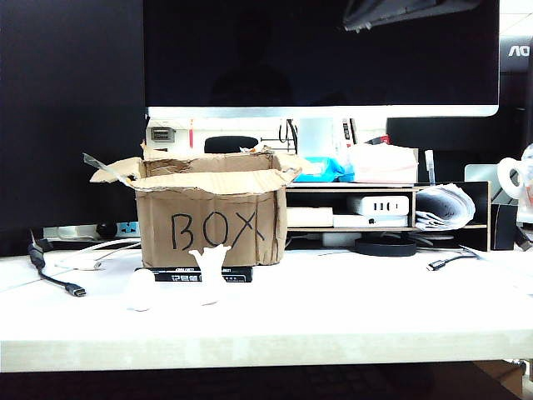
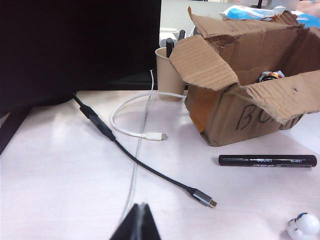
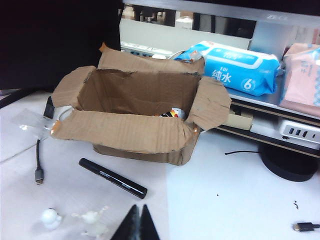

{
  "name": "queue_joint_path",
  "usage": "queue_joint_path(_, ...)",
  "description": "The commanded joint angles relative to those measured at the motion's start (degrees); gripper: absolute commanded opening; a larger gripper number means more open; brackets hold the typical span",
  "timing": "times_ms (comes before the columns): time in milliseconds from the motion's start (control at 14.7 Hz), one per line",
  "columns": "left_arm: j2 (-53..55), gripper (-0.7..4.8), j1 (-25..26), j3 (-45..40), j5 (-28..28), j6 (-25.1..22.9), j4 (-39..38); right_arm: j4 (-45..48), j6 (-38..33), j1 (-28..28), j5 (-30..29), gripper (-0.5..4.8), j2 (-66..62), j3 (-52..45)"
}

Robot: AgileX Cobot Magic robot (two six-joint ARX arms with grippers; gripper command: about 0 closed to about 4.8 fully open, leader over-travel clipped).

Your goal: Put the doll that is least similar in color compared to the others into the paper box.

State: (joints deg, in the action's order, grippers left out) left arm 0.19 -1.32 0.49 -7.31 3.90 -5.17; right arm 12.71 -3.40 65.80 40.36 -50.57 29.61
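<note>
Pale glossy tabletop (image 1: 350,308) before you: ragged corrugated paper box (image 3: 135,132), doll (image 3: 173,113) inside toward its 3 o'clock wall; left hand (image 2: 140,222) and right hand (image 3: 138,223) both pinched closed, empty

"BOX" on the paper box (image 1: 208,218); "6" on blue pack (image 3: 240,68)

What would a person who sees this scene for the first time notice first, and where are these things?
The eye falls first on the torn paper box with "BOX" written on its front, standing at the middle left of the white table; the doll already lies inside it. Just in front of the box lie a black marker and two white figures. The left gripper and the right gripper are both shut, held above the table on the near side of the box.
</note>
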Motion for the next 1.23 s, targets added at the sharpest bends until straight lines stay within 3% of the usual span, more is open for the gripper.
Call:
queue_joint_path(68, 0.0, -0.05, 0.1, 0.1, 0.0, -0.1, 0.5, -0.1, 0.0, 0.1, 0.5, -0.05, 0.1, 0.3)
queue_joint_path(682, 0.0, -0.05, 0.1, 0.1, 0.0, -0.1, 0.5, -0.7, 0.7, 0.0, 0.8, -0.05, 0.1, 0.3)
queue_joint_path(818, 0.0, -0.05, 0.1, 0.1, 0.0, -0.1, 0.5, -4.1, 2.7, -3.3, 0.2, -0.05, 2.4, 0.3)
queue_joint_path(1023, 0.0, -0.05, 0.1, 0.1, -0.1, -0.1, 0.5, -16.6, 3.0, -17.6, -4.1, -0.05, 11.3, 0.2)
queue_joint_path(1227, 0.0, -0.05, 0.1, 0.1, -0.4, -0.1, 0.5, -16.7, 1.8, -42.2, -18.3, -0.05, 19.8, -2.1)
